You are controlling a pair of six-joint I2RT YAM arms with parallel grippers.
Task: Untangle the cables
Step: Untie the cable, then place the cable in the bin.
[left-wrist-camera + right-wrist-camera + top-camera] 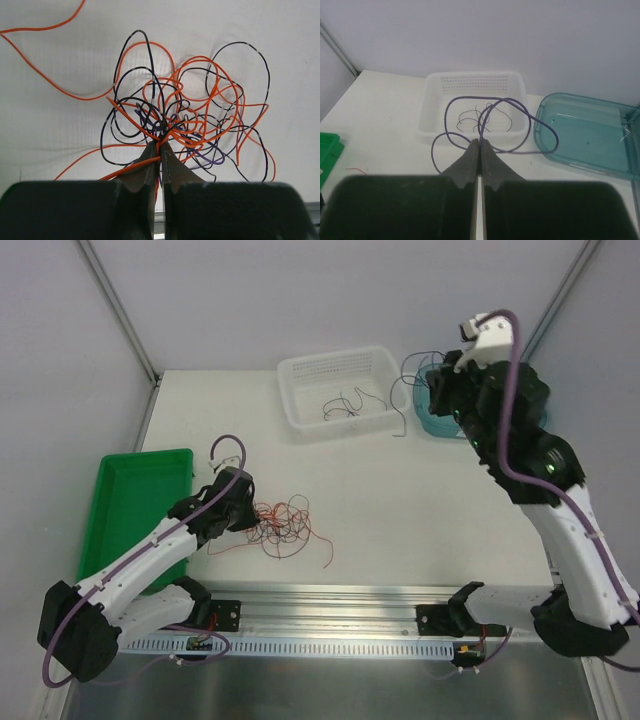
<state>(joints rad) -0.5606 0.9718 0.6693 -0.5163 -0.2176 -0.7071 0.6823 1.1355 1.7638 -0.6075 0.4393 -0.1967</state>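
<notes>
Near the left edge of the table, my left gripper (160, 146) is clamped shut on an orange strand (131, 168) at the left side of the tangle of cables (172, 127). The tangle lies flat on the table (420, 500), just beside the green tray (130, 510). Orange and black loops fan out beyond the fingertips, and a few purple ones are buried low in the knot.

Up at the far right, my right gripper (480, 142) is pinched closed on a purple cable (470, 97) that hangs free in wide loops. From the overhead camera those loops dangle between the white basket (470, 79) and the teal tray (590, 135). One tail trails by the basket's right corner. A few loose dark strands already lie in the basket, so I take it as the place for freed cables.

I judge the step in hand to be dropping this purple cable off. To do that well I'd carry the right hand leftward until the loops hang inside the basket walls. Then I'd lower it so the cable piles up rather than draping over the rim, and only then let go.

Meanwhile I'd hold the left grip steady. Any pull on the orange strand should be slow and low, away from the knot. A fast tug would likely cinch the loops tighter or drag the whole tangle along.
</notes>
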